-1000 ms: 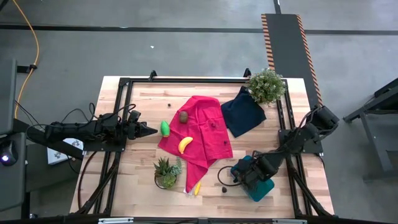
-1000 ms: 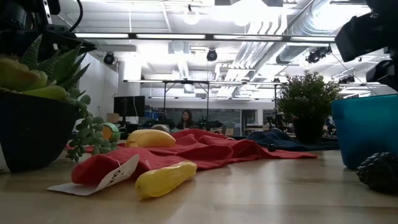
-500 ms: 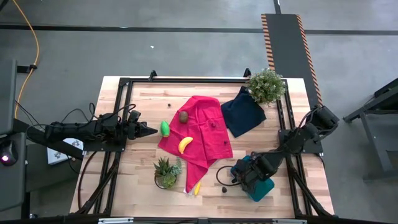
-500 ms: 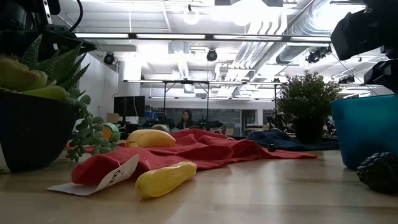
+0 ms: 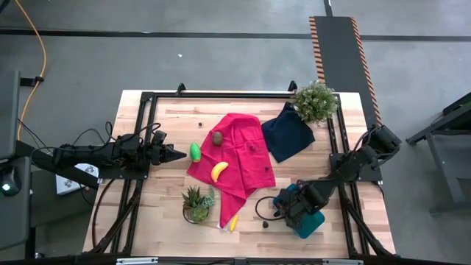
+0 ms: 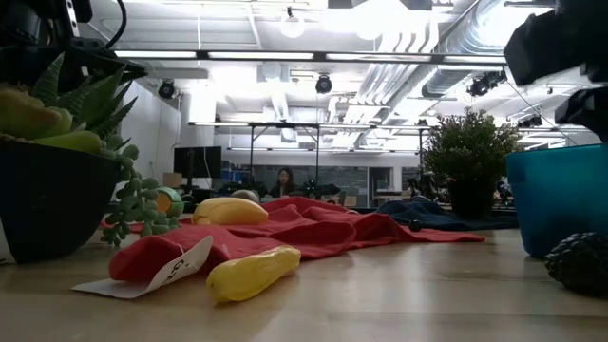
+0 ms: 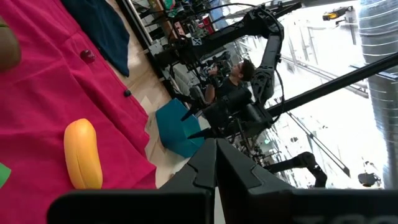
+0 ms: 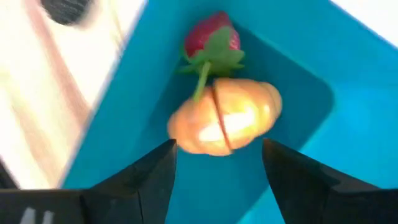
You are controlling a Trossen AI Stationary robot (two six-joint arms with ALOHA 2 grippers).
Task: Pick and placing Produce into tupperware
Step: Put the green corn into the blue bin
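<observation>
Produce spread over the desk (image 5: 165, 221), tub at the right front.

The tub (image 5: 310, 224) held a strawberry (image 8: 211, 38) touching an orange piece (image 8: 225, 117), under the right gripper (image 5: 288, 209). On the cloth (image 5: 239, 151) lay a banana (image 5: 218, 171) and a brown piece (image 5: 218, 137); a green piece (image 5: 195, 152) lay just left of it, a second banana (image 5: 233, 222) at its front end.

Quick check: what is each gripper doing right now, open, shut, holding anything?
Left gripper: shut, holding nothing, waiting at the table's left side.
Right gripper: open, empty, over the tupperware; orange piece lies inside, released.
</observation>
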